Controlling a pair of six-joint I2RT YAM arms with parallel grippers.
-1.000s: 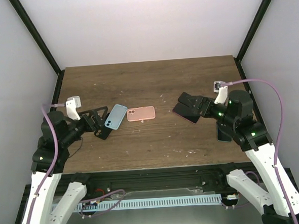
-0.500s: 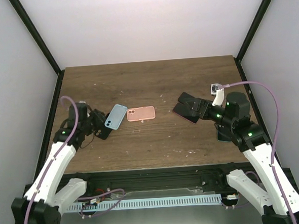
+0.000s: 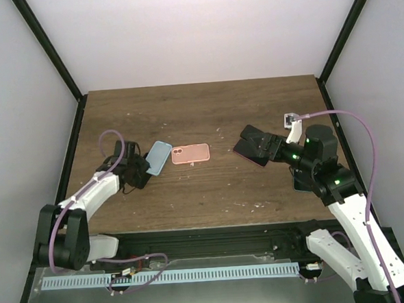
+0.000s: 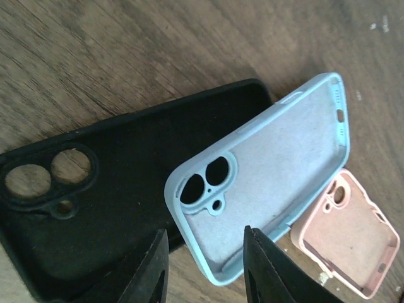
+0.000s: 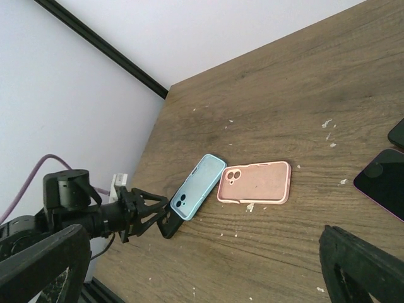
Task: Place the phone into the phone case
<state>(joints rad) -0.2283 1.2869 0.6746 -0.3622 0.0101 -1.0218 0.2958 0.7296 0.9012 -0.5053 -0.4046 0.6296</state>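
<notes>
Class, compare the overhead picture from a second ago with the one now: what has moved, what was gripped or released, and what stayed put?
The left arm dropped from a raised, bent pose to lying low and stretched out. Its left claw stayed by the black case, closing, with the blue case end between its fingers. Nothing was gripped or released. The right claw, blue case, pink case and phone kept their places.
</notes>
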